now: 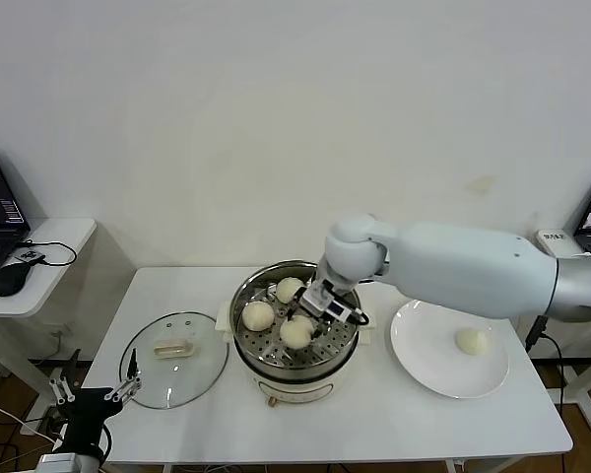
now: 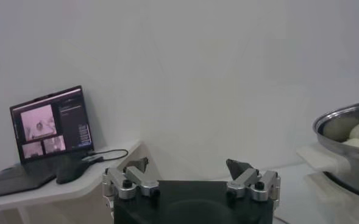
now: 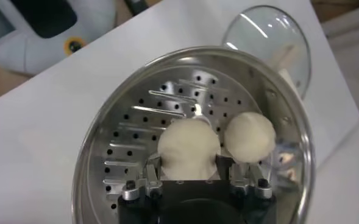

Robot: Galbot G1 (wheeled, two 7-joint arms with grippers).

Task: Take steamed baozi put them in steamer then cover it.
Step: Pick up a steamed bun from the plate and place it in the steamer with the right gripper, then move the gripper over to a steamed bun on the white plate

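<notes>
Over worktop [image 1: 394,434]: steamer [image 1: 266,296] at centre, three baozi on its perforated tray, glass lid [image 1: 174,361] flat beside it on left. White plate [image 1: 449,347] on right, carrying last baozi [image 1: 471,341]. Right pincer [image 3: 189,178] down inside steamer, narrowed around one bun [image 3: 188,146], not yet let go. Left pincer [image 2: 191,171] parked high at left worktop edge, spread wide, empty. Buns likely soft, light, dentable: grip gently across widest part. Lid likely rigid, slick: take by handle.

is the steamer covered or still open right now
Open. The steamer has no cover: its perforated tray and baozi show from above, and the glass lid lies flat on the table to its left.
</notes>
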